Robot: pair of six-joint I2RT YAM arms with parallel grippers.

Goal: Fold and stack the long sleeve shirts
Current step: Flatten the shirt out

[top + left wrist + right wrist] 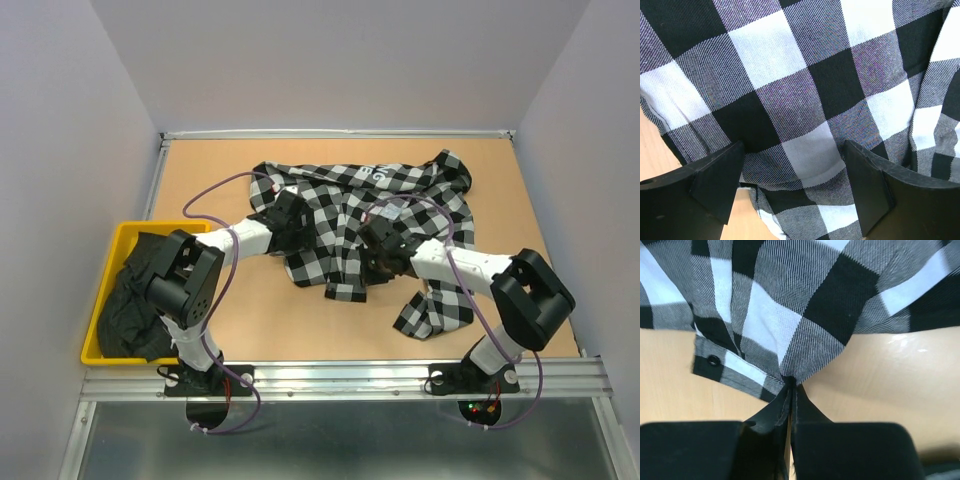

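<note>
Right claw [791, 386], pinched shut on an edge of the check shirt [340, 215], should draw it flat across the bench [270, 325]; left claw [792, 150], spread open over the cloth, grips nothing.

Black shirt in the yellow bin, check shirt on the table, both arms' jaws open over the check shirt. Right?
No: the right jaws are shut on a hem of the check shirt, as the right wrist view shows. The left jaws are open over it; the black shirt is in the yellow bin.
</note>
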